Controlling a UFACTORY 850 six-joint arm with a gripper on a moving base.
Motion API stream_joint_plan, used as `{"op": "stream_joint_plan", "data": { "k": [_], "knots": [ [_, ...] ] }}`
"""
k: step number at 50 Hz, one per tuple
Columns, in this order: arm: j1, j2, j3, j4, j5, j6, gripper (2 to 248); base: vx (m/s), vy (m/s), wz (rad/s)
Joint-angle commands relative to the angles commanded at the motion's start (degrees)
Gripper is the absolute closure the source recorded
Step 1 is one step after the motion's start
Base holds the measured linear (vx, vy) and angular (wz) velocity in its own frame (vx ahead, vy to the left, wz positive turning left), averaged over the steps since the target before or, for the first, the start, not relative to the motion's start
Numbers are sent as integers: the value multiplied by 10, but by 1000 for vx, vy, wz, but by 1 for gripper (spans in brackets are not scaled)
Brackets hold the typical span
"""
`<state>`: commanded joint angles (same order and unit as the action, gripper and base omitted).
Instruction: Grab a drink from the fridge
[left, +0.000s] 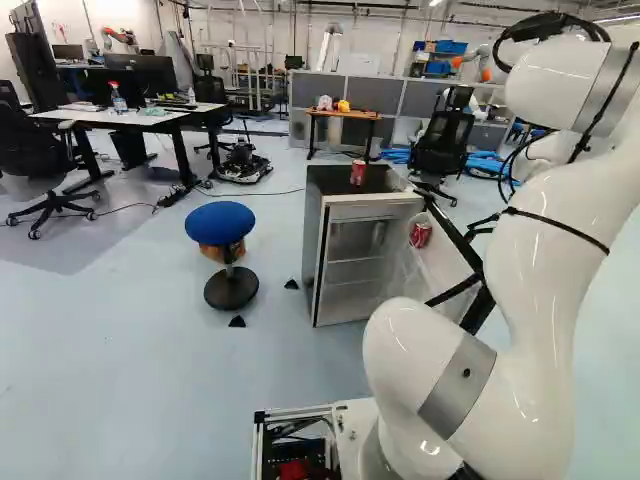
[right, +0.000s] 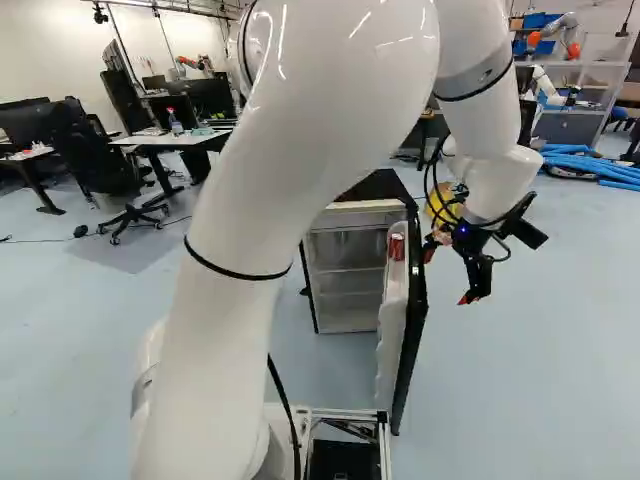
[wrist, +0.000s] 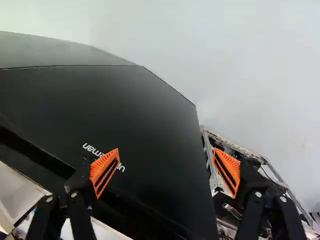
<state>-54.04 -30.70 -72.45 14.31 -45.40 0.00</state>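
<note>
In the right base view my gripper (right: 449, 277) hangs on the outer side of the opened fridge door (right: 407, 335). The wrist view shows the gripper (wrist: 166, 170) open, its orange pads wide apart with nothing held between them, and the door's black outer face (wrist: 125, 110) ahead of and beneath it. The fridge (left: 312, 235) stands with its interior exposed. One red drink can (left: 357, 172) rests on the fridge top. Another red can (left: 420, 235) sits on the door's inner side, also visible as a can (right: 397, 246) in the right base view.
A blue stool (left: 220, 222) stands beside the fridge in the left base view. Part of the base frame (wrist: 240, 150) shows beyond the door's edge in the wrist view. Farther back are a wooden table (left: 343, 115), an office chair (left: 443, 145) and another robot (right: 545, 85).
</note>
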Motion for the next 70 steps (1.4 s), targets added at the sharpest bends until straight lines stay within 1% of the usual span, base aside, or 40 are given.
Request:
{"op": "stream_joint_plan", "data": {
  "k": [20, 34, 49, 70],
  "knots": [
    [8, 38, 59, 0, 0, 0, 3, 0, 0, 0],
    [18, 63, 98, 0, 2, 0, 3, 0, 0, 0],
    [35, 88, 135, 0, 14, 0, 3, 0, 0, 0],
    [66, 119, 180, 0, 54, 0, 3, 0, 0, 0]
  ]
}}
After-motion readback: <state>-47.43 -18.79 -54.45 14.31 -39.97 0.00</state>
